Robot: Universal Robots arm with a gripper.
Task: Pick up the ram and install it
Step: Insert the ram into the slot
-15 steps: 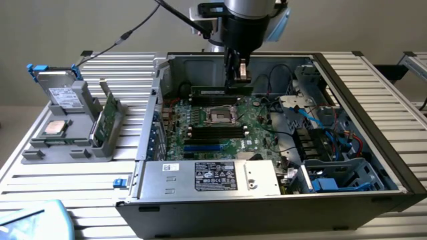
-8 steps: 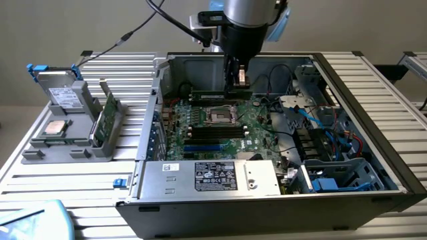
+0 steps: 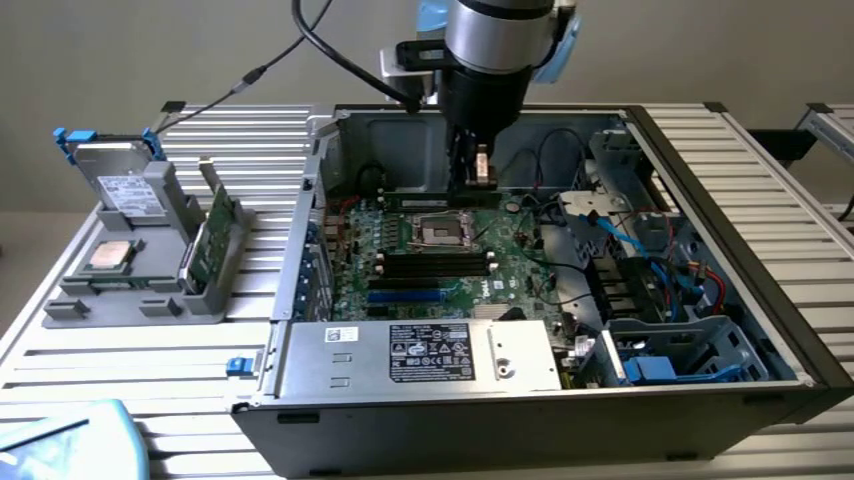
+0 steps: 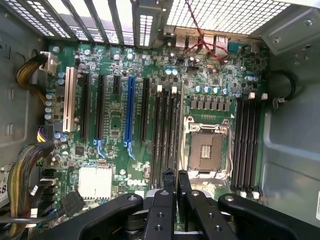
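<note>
While the end effector (image 3: 478, 180) hangs inside the open computer case (image 3: 761, 250), I see its fingers (image 4: 168, 182) clenched almost together on a thin dark-green stick, the ram (image 3: 430, 200) as I judge it, which lies level across the far side of the motherboard (image 3: 461, 285), just beyond the processor socket (image 3: 438, 232); in the wrist view the fingertips sit directly over the bank of long black memory slots (image 4: 166, 130) beside that socket, though I cannot tell whether the stick's lower edge touches a slot or hangs just above it; I take the pick-up as done and the install as the step in hand; another green board (image 3: 218, 238) stands in the grey holder (image 3: 114, 305) on the bench (image 3: 120, 370) at the exterior view's left, well apart from the work; seating, to my mind, calls for the stick parallel to its slot, the white end latches (image 4: 160, 89) open, and a straight, even press — any tilt could bind one end.
</note>
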